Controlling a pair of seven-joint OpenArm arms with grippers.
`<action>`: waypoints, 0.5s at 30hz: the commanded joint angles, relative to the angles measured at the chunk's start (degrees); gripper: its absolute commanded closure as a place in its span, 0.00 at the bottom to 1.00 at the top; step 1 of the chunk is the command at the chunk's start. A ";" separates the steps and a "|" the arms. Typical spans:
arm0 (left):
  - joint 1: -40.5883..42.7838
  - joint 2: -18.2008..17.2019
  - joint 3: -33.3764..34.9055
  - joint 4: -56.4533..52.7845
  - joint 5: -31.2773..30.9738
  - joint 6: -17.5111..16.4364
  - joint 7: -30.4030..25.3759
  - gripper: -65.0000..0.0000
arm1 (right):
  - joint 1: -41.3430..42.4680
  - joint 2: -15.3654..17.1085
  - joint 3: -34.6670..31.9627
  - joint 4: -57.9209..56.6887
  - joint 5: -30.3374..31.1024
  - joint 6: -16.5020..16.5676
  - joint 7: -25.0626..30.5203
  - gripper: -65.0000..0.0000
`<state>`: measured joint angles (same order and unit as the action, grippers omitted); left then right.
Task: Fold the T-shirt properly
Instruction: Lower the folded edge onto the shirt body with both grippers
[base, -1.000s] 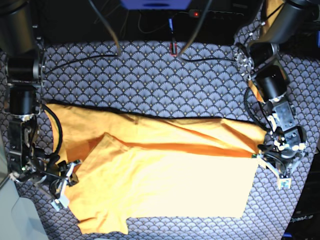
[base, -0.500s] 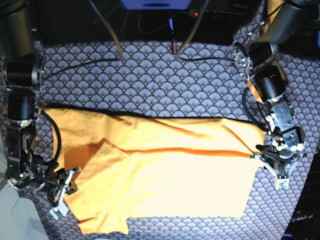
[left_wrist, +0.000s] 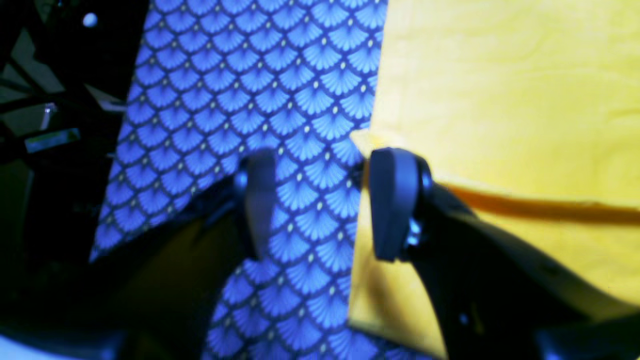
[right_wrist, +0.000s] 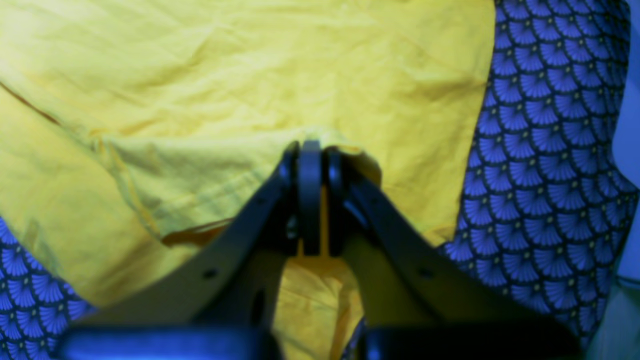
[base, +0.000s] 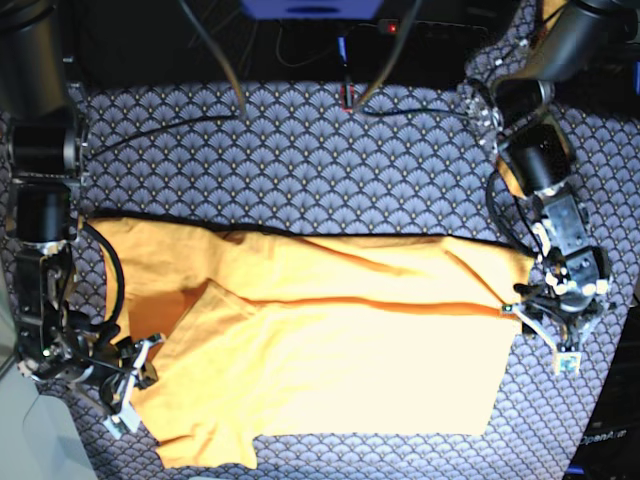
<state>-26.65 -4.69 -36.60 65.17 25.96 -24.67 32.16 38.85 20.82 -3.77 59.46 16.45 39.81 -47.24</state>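
The orange-yellow T-shirt (base: 330, 350) lies spread and partly folded lengthwise across the table, sleeve end at the base view's left. My left gripper (base: 541, 325) sits at the shirt's right edge. In the left wrist view it (left_wrist: 325, 205) is open, with only patterned cloth between the fingers, and the right finger (left_wrist: 395, 200) rests against the shirt's edge (left_wrist: 500, 100). My right gripper (base: 136, 378) is at the lower left corner. In the right wrist view it (right_wrist: 310, 150) is shut on a pinched fold of the wrinkled shirt (right_wrist: 250, 75).
A navy cloth with a white fan-scale pattern (base: 300, 160) covers the table. Black cables (base: 200, 125) trail across its back part from dark equipment (base: 320, 20) beyond the far edge. A pale surface (base: 25, 440) borders the lower left corner.
My left gripper has opened and let go of the shirt's right edge. My right gripper, still shut on the shirt, has shifted slightly toward the near left, and the shirt lies flatter.
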 joint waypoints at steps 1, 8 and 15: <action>-0.91 -0.63 1.13 2.75 -0.33 0.27 -1.26 0.54 | 1.98 0.76 0.47 0.98 0.56 0.19 1.22 1.00; 4.02 0.25 6.75 10.92 -0.33 0.27 -1.09 0.54 | 1.98 0.59 0.56 0.89 0.56 0.19 -0.45 1.00; 5.42 1.04 6.58 13.47 -0.33 0.27 -0.82 0.54 | 1.54 0.06 0.56 0.89 0.56 0.19 -1.33 0.70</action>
<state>-20.16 -3.18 -30.00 77.47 25.91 -24.67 32.56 38.74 20.38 -3.55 59.44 16.45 39.81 -49.65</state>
